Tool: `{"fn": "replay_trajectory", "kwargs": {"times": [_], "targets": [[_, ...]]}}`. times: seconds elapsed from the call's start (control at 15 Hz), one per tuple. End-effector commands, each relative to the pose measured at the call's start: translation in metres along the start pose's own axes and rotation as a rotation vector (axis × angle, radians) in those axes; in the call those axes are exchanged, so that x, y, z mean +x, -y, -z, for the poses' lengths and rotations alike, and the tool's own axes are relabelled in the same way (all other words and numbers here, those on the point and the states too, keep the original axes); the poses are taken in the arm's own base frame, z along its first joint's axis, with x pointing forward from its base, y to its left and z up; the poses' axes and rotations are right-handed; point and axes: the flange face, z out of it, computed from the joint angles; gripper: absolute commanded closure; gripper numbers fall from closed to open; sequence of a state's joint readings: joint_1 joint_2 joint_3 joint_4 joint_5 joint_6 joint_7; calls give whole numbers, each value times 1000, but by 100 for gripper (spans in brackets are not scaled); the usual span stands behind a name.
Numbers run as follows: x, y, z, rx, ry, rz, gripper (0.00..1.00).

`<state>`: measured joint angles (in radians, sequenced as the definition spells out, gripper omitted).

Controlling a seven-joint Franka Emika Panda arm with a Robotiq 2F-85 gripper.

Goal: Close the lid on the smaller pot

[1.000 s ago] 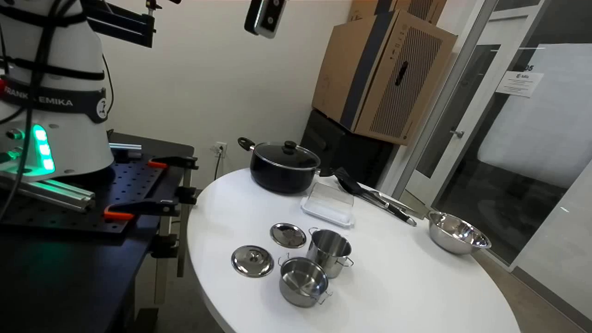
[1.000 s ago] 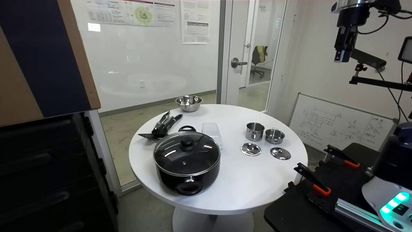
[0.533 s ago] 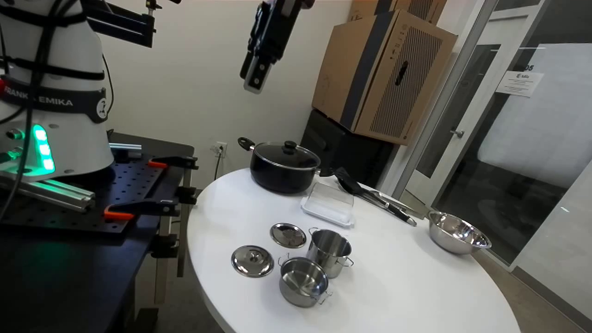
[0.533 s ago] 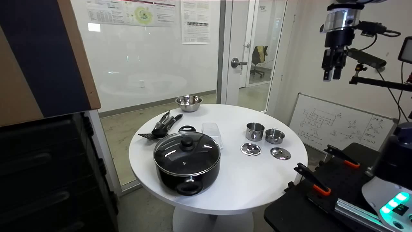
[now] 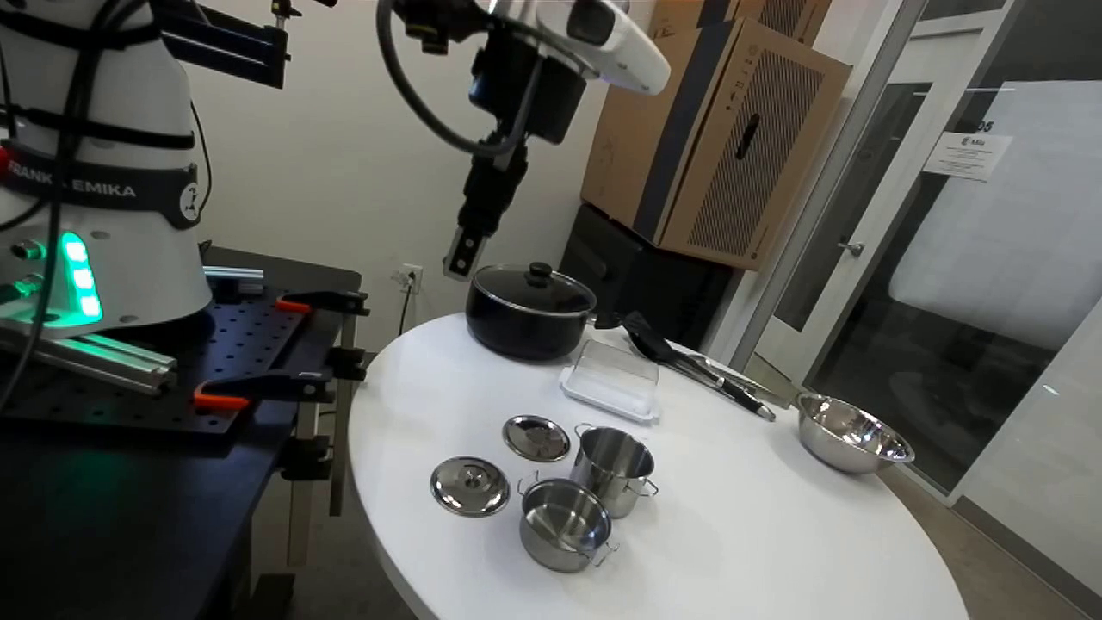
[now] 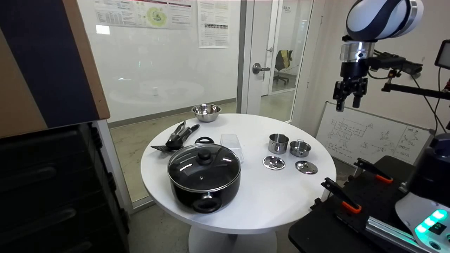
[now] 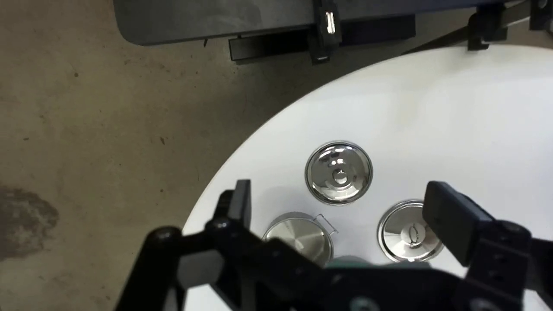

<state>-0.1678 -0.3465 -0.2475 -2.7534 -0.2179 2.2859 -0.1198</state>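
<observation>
Since your tool (image 6: 348,105) gapes wide and empty, take the probably light, slippery lid (image 7: 338,172) by its knob (image 7: 340,176).

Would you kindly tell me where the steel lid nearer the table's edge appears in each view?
In an exterior view: lid low, left of centre.
In an exterior view: lid right of centre, below mid-height.
In the wrist view: lid slightly right of centre.
Shared landmark: the short steel pot near it.
</observation>
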Motion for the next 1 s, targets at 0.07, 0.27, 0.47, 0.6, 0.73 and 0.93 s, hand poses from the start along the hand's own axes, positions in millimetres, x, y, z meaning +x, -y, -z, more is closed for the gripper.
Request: {"fn": "replay_trajectory", "kwargs": {"times": [0.07,0.27,0.47,0.6,0.73,0.93], "targets": [[24,15,-58,-42,-6,-80,0],[38,30,-95,-70,19,-94,0],[52,38,-122,-106,55,-121,0],[39,37,-115,-84,61,-113,0],[48,38,-124,-94,76,-124,0],[53,37,-126,-97,77,-128,0]]}}
